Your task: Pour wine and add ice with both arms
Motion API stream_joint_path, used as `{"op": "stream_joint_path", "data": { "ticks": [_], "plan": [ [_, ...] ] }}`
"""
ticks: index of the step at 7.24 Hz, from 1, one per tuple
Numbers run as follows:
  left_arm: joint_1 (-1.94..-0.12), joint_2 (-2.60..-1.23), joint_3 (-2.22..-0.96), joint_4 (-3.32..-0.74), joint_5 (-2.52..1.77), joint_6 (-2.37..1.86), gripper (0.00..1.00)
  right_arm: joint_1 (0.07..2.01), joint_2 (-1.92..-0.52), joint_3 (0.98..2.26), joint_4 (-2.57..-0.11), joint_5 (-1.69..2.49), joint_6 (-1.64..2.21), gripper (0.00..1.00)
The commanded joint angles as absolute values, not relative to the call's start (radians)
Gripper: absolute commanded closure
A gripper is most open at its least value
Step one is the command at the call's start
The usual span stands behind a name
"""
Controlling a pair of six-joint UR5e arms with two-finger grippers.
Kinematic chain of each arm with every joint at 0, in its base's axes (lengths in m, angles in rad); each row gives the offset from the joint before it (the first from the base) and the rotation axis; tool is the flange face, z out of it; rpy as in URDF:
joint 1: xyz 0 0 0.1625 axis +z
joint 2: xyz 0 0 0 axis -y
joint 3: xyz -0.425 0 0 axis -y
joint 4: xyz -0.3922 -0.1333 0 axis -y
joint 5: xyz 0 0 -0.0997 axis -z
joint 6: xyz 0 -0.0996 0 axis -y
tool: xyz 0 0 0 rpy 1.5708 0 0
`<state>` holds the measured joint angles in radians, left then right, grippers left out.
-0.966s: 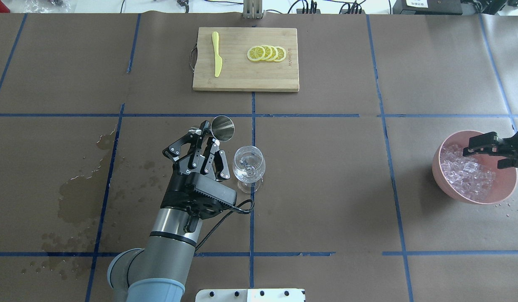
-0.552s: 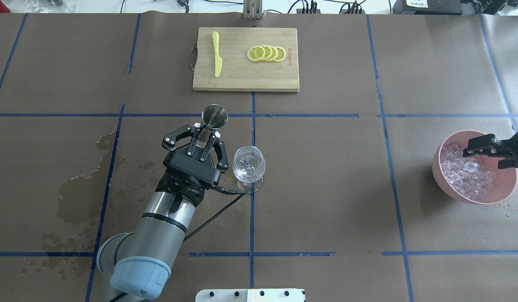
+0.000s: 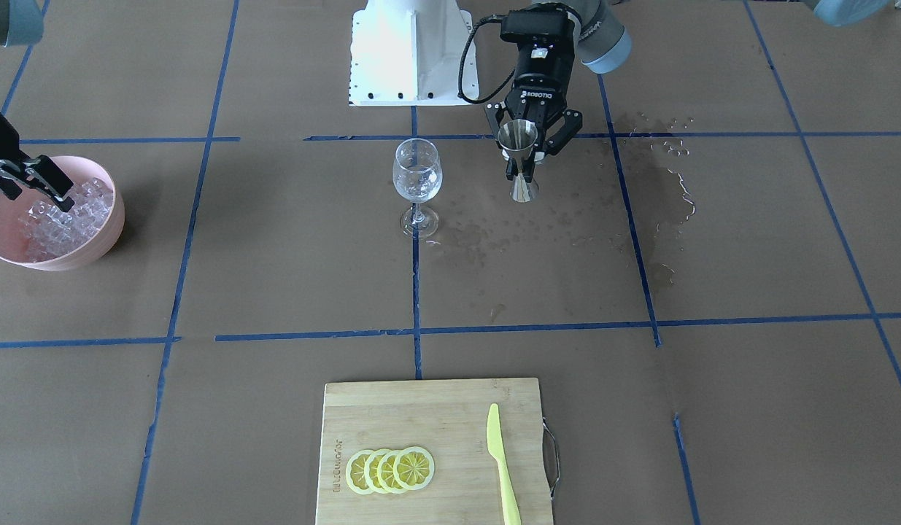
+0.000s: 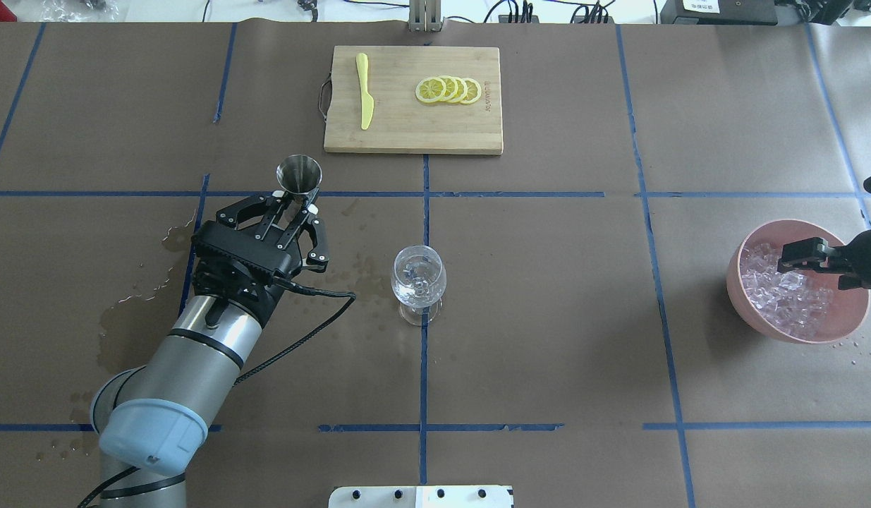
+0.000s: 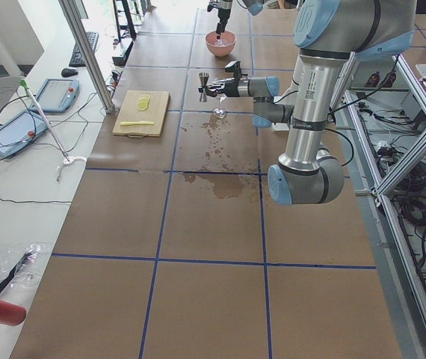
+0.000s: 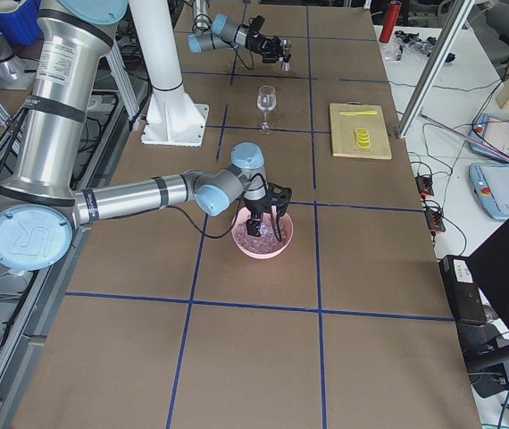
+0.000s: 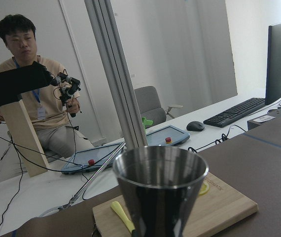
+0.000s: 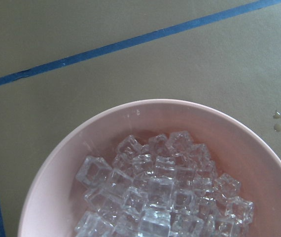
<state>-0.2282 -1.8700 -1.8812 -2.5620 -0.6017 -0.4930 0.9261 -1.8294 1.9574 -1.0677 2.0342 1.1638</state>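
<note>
My left gripper [image 4: 295, 205] is shut on a steel jigger [image 4: 299, 174] and holds it upright, well to the left of the wine glass [image 4: 419, 282]. The jigger also shows in the front view [image 3: 519, 157] and in the left wrist view [image 7: 160, 192]. The glass [image 3: 417, 179] stands on the table with a little clear wine [image 3: 416, 189] in it. My right gripper [image 4: 819, 267] is open, its fingers spread low over the ice cubes [image 4: 781, 296] in the pink bowl [image 4: 802, 337]. The right wrist view shows the ice [image 8: 160, 192] close below.
A wooden cutting board [image 4: 407, 134] with lemon slices [image 4: 449, 90] and a yellow knife [image 4: 364, 92] lies at the far side. Wet stains [image 4: 132, 324] spread on the paper left of the left arm. The white base block [image 3: 410, 51] stands at the near edge.
My left arm has swung the jigger left, away from the glass, and turned it from tilted to upright. My right gripper has sunk a little lower over the ice.
</note>
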Motion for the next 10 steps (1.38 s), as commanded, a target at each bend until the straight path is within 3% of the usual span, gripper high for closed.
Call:
{"op": "stream_joint_path", "data": {
  "ticks": [1, 5, 10],
  "plan": [
    [-0.232, -1.787, -1.887, -2.655, -0.641, -0.596, 1.00, 0.917, -1.829, 1.947, -1.068, 2.031, 1.167, 0.01],
    [-0.238, -1.689, -1.885, -2.741, -0.647, -0.597, 1.00, 0.897, -1.821, 1.934, -1.069, 2.042, 1.172, 0.23],
    [-0.236, -1.648, -1.884, -2.755, -0.647, -0.597, 1.00, 0.894, -1.799, 1.907, -1.071, 2.045, 1.170, 0.36]
  ]
}}
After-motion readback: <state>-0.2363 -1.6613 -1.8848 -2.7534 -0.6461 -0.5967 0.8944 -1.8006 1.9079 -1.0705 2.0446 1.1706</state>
